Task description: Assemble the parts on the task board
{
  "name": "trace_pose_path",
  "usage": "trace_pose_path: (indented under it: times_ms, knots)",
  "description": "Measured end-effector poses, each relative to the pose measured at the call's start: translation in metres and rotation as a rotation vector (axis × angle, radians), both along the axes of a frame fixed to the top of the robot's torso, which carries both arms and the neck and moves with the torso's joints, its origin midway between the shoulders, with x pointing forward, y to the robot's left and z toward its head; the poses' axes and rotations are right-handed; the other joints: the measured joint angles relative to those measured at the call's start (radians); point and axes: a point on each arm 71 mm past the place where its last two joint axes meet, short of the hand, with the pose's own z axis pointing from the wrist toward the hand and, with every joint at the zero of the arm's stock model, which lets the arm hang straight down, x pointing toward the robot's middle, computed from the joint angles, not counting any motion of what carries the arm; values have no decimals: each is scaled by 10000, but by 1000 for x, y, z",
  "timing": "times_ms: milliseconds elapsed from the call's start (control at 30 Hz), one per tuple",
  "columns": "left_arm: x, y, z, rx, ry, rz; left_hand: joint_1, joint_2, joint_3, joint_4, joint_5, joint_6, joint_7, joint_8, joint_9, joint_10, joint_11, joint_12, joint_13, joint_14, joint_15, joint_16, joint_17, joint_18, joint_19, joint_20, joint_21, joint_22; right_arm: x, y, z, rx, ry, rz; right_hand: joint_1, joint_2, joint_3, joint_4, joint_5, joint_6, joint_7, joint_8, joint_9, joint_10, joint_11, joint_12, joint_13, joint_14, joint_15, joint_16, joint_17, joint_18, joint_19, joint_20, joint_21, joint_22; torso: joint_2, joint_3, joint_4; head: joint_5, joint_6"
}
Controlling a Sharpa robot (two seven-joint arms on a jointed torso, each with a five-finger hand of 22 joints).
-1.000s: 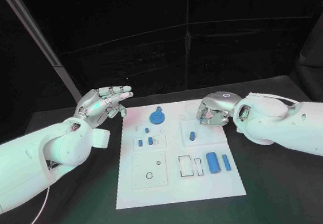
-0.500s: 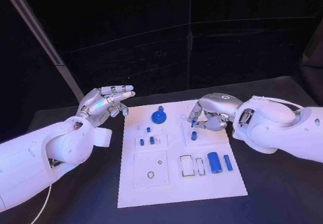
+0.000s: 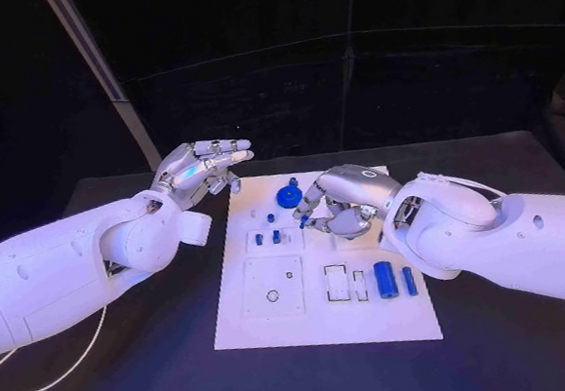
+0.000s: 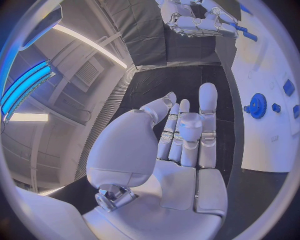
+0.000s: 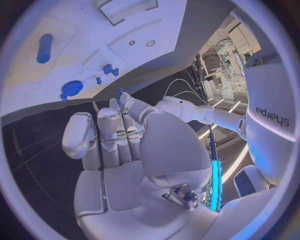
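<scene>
The white task board [image 3: 315,324] lies mid-table. A blue gear [image 3: 288,196] stands near its far edge, with small blue pegs [image 3: 268,238] below it. A thick blue cylinder [image 3: 384,276] and a slim one [image 3: 409,280] lie on the right side. My right hand [image 3: 337,200] hovers over the board's upper middle, fingers curled, pinching a small blue peg [image 5: 119,92] at its fingertips. My left hand [image 3: 202,167] is raised beside the board's far left corner, fingers apart, holding nothing. The gear [image 4: 257,106] also appears past the left hand [image 4: 184,135].
A grey pole [image 3: 107,77] rises behind the left hand. Black table [image 3: 124,375] surrounds the board. The board has rectangular recesses [image 3: 274,285] just left of the blue cylinders. My left arm [image 5: 187,111] appears beyond the right hand's fingers.
The camera view has shifted. My right hand has moved left over the board's middle, covering the spot where a blue peg lay. The left hand stays raised.
</scene>
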Motion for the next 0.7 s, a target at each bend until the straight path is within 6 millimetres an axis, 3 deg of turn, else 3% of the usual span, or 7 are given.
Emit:
trace_pose_path:
  times_ms: [333, 700]
  knots:
    - [0, -4, 0, -22, 7, -76, 0, 0, 0, 0, 0, 0, 0, 0, 1, 0, 0, 0, -8, 0, 0, 0, -9, 0, 0, 0, 0, 0, 1, 25, -33, -309, 741, 311, -52, -52, 28, 26, 0, -10, -9, -1, 0, -1, 0, 0, 4, 0, 0, 51, 19, 0, 0, 0, 39, 21, 3, 0, -17, 257, -138]
    - [0, -8, 0, -44, 11, -143, 0, 0, 0, 0, 0, 0, 0, 1, 1, -22, 22, 0, -7, 0, 0, 0, -16, 0, -23, 23, 0, -4, -2, 41, -54, -909, 1198, 626, -52, -52, 54, 53, -2, -13, -11, -2, -4, -1, 1, -1, 5, 0, 0, 51, 17, 0, -1, 0, 39, 29, 2, 8, -24, 411, -276]
